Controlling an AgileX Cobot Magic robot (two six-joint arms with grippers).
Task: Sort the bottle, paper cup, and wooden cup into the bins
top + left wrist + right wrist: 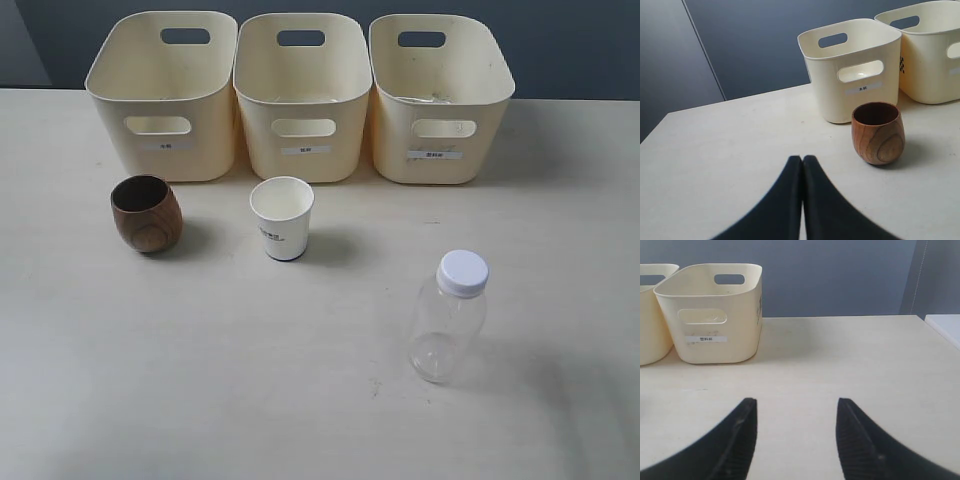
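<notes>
Three cream bins stand in a row at the back of the table. In front of the left one sits the brown wooden cup. The white paper cup stands upright before the middle bin. A clear bottle with a white cap stands nearer the front right. Neither arm shows in the exterior view. My left gripper is shut and empty, off to one side of the wooden cup. My right gripper is open over bare table, with the right bin beyond it.
The pale table runs wide around the three objects. A dark blue-grey wall rises behind the bins. The table's far edge runs just behind the bin row.
</notes>
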